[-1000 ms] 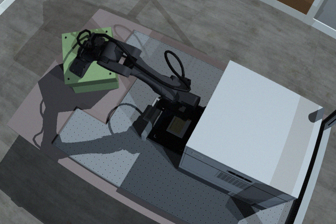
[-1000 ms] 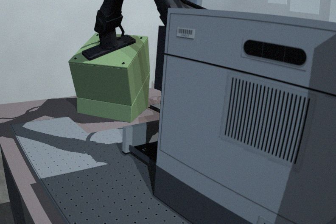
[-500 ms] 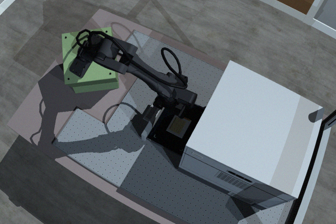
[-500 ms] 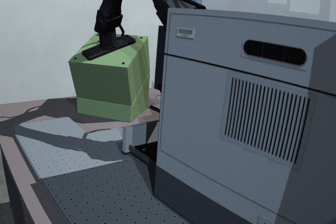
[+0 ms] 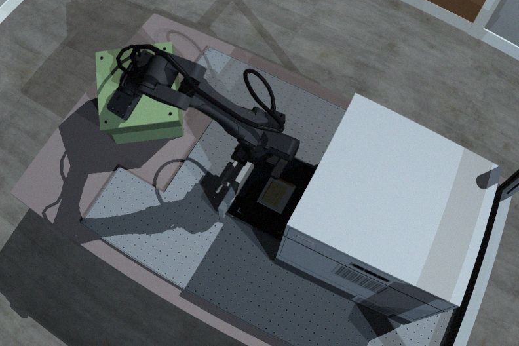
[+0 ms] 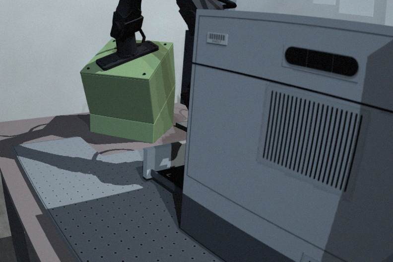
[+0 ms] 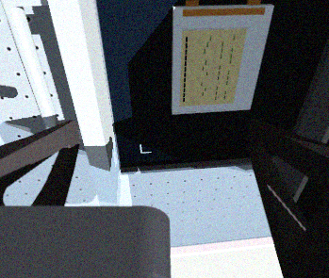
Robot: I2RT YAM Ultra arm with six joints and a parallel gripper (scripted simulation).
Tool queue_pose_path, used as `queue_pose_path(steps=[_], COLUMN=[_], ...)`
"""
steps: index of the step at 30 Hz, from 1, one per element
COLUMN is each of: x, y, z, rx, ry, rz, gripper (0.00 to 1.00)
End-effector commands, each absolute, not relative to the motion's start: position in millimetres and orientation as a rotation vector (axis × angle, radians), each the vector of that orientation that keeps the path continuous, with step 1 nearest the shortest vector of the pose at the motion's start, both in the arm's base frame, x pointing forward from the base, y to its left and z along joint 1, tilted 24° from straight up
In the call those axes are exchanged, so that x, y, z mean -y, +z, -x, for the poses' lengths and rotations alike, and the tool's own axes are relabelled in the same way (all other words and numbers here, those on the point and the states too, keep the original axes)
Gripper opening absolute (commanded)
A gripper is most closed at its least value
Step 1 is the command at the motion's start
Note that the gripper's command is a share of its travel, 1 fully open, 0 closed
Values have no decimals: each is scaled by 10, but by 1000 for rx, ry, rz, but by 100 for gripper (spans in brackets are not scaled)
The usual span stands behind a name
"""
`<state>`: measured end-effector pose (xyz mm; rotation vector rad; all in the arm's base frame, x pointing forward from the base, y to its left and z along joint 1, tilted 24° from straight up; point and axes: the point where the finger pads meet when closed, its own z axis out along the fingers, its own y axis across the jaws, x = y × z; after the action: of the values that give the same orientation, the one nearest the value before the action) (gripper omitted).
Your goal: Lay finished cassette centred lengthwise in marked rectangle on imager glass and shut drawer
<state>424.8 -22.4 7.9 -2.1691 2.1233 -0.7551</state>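
Observation:
The finished cassette [image 5: 276, 194] [image 7: 216, 60], a pale plate with a tan gel window and an orange strip at one end, lies flat on the dark glass [image 5: 259, 218] [image 7: 153, 98] of the imager's drawer, free of the fingers. The drawer stands pulled out of the white imager IM [image 5: 389, 173] [image 6: 262, 111]. Its pale front panel [image 6: 160, 157] [image 7: 79, 65] carries a bar handle [image 7: 30, 60]. One white corner mark [image 7: 144, 150] shows near the cassette's near end. My gripper [image 5: 251, 173] [image 7: 163, 129] is open wide and empty, just above the drawer's front. One finger is outside the panel, the other over the glass.
The arm stands on a green block [image 5: 142, 116] [image 6: 131, 95] at the back left of the perforated breadboard [image 5: 151, 225] [image 6: 98, 219]. The imager's tall body fills the right side and hides the gripper in the exterior view.

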Motion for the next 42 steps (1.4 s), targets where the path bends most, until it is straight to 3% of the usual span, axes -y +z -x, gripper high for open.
queue_pose_path(steps=[1,42], x=[153,106], y=[156,254], z=[-4203,-3680], rx=[-2102,-2113], ry=[-772,-756], rz=[2155,2175], gripper=[100,100])
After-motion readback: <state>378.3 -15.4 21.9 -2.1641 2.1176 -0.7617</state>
